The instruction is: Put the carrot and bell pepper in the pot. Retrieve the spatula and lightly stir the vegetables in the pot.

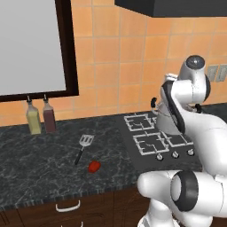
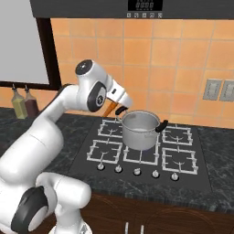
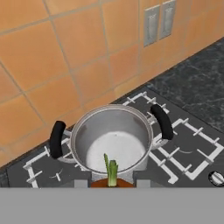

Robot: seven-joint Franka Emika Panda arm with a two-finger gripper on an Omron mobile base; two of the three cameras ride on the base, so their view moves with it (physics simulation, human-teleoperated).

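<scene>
My gripper [image 2: 114,104] is shut on the carrot [image 2: 109,110], an orange stick whose green top [image 3: 112,171] rises between the fingers in the hand view. It hangs just left of the pot [image 2: 139,129], a steel pot with two black handles on the stove's back-middle burner. The pot [image 3: 111,140] shows a bare steel bottom. On the dark counter to the left lie the red bell pepper [image 1: 94,166] and the spatula [image 1: 83,146], blade pointing away. My arm hides part of the pot [image 1: 165,120] in the left base view.
Two oil bottles [image 1: 40,117] stand at the back of the counter under the window. The stove [image 2: 183,157] has knobs along its front edge. Wall outlets [image 2: 219,90] sit on the tiled wall, and a range hood hangs above.
</scene>
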